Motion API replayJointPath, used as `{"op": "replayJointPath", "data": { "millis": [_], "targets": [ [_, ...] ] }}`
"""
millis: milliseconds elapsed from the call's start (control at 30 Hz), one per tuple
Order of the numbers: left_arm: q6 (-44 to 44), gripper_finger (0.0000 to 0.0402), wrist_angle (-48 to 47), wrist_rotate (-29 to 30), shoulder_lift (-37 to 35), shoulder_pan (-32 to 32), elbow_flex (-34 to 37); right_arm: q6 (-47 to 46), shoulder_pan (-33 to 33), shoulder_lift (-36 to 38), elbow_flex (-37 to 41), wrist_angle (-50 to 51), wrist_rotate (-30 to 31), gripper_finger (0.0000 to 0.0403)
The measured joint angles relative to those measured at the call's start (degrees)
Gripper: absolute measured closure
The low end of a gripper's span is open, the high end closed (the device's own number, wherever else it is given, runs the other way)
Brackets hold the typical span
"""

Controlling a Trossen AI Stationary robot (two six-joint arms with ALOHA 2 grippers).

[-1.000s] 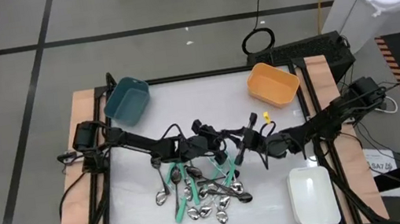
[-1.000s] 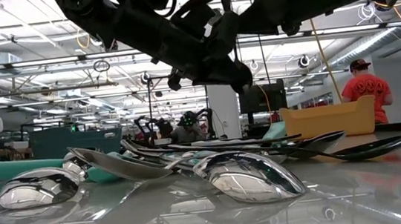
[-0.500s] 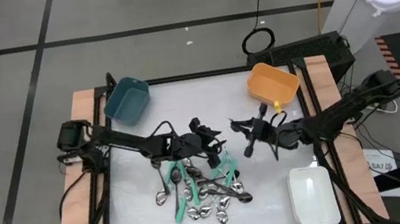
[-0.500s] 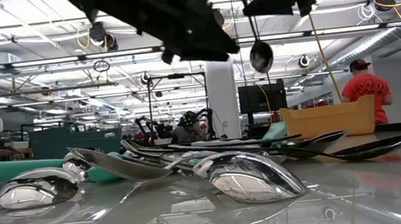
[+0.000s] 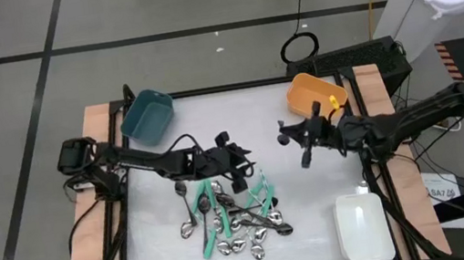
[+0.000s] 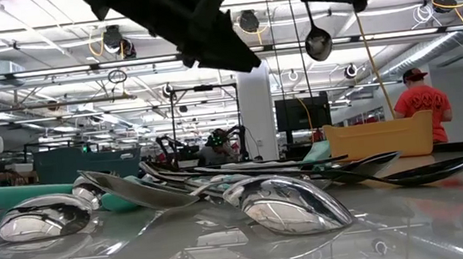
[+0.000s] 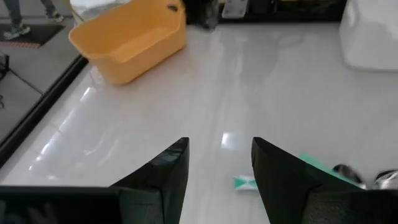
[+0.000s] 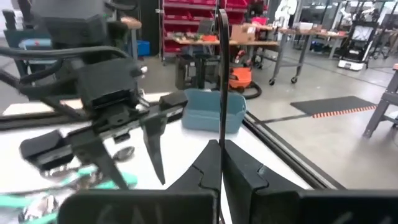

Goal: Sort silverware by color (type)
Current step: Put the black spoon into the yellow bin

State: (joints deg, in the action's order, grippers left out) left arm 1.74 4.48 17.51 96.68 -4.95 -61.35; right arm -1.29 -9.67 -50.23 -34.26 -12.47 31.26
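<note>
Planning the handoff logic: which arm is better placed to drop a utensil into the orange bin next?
The right. Its gripper is shut on a dark spoon, held aloft beside the orange bin. The left gripper hangs open and empty above the silverware pile.

Both arms are dark, near-black, built of slim straight links joined by bulkier rounded joint housings. Black cables loop loosely along each arm, most plainly over the left arm's middle links. The left end effector [image 5: 239, 168] ends in two flat, dark fingers [image 7: 166, 169] that taper to blunt wedge tips with matte faces. The right end effector [image 5: 305, 137] has the same black fingers [image 8: 205, 168], angular and faceted, set on a blocky dark body. Faint light markings can be made out on the left gripper's finger mount.
</note>
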Motion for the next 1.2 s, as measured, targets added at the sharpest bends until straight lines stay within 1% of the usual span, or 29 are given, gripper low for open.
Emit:
{"op": "replayJointPath", "data": {
  "millis": [67,100,233,300,533,667,933,1133,1200],
  "targets": [
    [-0.21,0.0227,0.55,-0.35,0.00,0.58,0.75,-0.29,0.00,0.93,0.00,1.73,0.02,0.0402],
    [-0.61,0.0227,2.27,-1.36,0.00,0.94,1.45,-0.72,0.00,1.47,0.00,2.89,0.03,0.0402],
    [0.16,0.0227,14.32,-7.41,0.00,2.40,6.37,-3.82,0.00,2.88,0.00,7.81,0.06,0.0403],
    [0.66,0.0227,17.80,-8.56,0.00,2.78,8.65,-5.79,-0.03,3.03,0.00,9.79,0.12,0.0403],
    [1.23,0.0227,16.76,-8.58,0.04,2.84,9.27,-9.21,0.42,2.55,-0.11,15.68,0.29,0.0403],
    [1.38,0.0227,16.69,-8.62,0.04,2.13,9.27,-10.21,2.32,2.57,-3.96,22.54,0.33,0.0403],
    [1.77,0.0227,16.69,-8.64,0.04,0.64,9.27,-9.79,10.11,2.55,-13.71,40.79,0.23,0.0403],
    [1.14,0.0227,18.22,-8.70,0.04,-0.07,9.23,-5.76,18.30,2.54,-17.22,46.51,-0.20,0.0403],
    [1.22,0.0227,18.13,-8.71,0.04,-0.04,9.23,-4.85,21.41,2.01,-17.98,48.00,-1.93,0.0403]
  ]
}}
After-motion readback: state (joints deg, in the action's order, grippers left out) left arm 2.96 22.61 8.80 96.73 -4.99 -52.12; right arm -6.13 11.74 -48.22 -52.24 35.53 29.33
